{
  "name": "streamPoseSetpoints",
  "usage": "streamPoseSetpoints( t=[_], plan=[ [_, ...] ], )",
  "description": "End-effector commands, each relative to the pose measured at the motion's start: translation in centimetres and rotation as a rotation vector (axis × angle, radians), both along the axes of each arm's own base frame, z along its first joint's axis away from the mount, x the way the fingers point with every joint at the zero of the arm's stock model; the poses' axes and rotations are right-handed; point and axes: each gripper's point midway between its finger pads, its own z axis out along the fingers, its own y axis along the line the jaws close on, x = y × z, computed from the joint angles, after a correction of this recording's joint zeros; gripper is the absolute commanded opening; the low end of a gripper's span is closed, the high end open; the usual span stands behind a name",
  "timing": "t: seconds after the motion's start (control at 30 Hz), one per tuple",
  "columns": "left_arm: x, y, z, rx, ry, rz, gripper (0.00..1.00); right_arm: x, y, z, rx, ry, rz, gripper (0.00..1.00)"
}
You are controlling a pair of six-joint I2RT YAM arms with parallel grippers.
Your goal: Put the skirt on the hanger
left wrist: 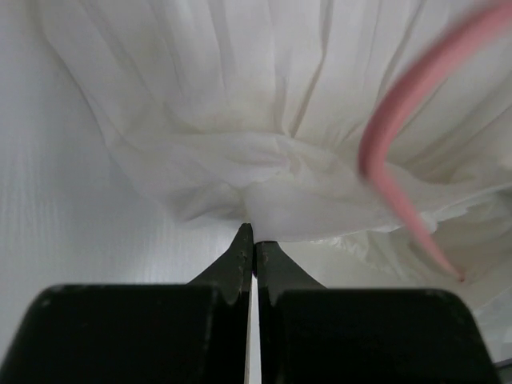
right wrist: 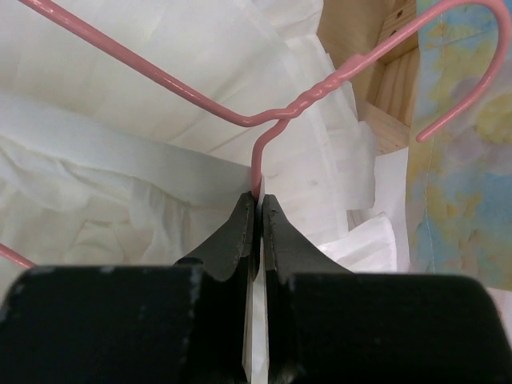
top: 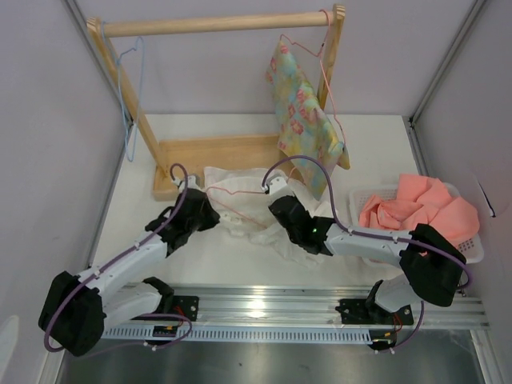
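The white pleated skirt (top: 240, 182) lies crumpled on the table in front of the wooden rack. On it rests the thin pink hanger (top: 237, 214). My left gripper (top: 212, 212) is at the skirt's left edge. In the left wrist view its jaws (left wrist: 254, 238) are shut, pinching a bunched fold of the skirt (left wrist: 240, 120), with the hanger wire (left wrist: 392, 136) curving past on the right. My right gripper (top: 276, 202) is shut on the hanger (right wrist: 280, 112). Its fingertips (right wrist: 258, 194) clamp the wire just below the twisted neck, over the skirt (right wrist: 120, 96).
A wooden rack (top: 216, 24) stands at the back, with a light blue hanger (top: 128, 80) on the left and a floral garment (top: 304, 112) on another pink hanger on the right. A white basket (top: 472, 244) with salmon-pink cloth (top: 416, 204) sits at the right.
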Motion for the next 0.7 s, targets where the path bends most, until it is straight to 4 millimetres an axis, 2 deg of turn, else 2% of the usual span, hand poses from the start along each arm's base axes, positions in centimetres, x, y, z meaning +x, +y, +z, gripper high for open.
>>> streamPoseSetpoints(
  t=[0.0,0.1,0.13,0.2,0.23,0.47,0.67],
  plan=[
    [2.8,0.9,5.1,-0.067,-0.078,0.003,0.00,0.4,-0.4,1.1,0.009,-0.088,-0.073,0.00],
    [3.7,1.7,6.5,-0.096,-0.076,0.010,0.00,0.3,-0.7,0.9,0.010,-0.101,-0.096,0.00],
    [4.4,2.9,6.9,-0.101,-0.079,0.048,0.00,0.3,-0.8,0.8,0.009,-0.106,-0.101,0.00],
    [4.6,3.2,7.4,-0.139,-0.073,0.038,0.00,0.2,-1.3,0.9,-0.001,-0.122,-0.123,0.00],
    [5.1,4.2,7.6,-0.147,-0.075,0.068,0.00,0.0,-1.4,0.7,-0.013,-0.126,-0.121,0.00],
    [5.9,5.8,11.1,-0.174,-0.133,0.082,0.00,-0.2,-2.1,-0.4,-0.095,-0.143,-0.154,0.00],
    [6.5,6.8,13.3,-0.148,-0.166,0.106,0.00,-0.4,-2.6,-0.3,-0.148,-0.188,-0.183,0.00]
  ],
)
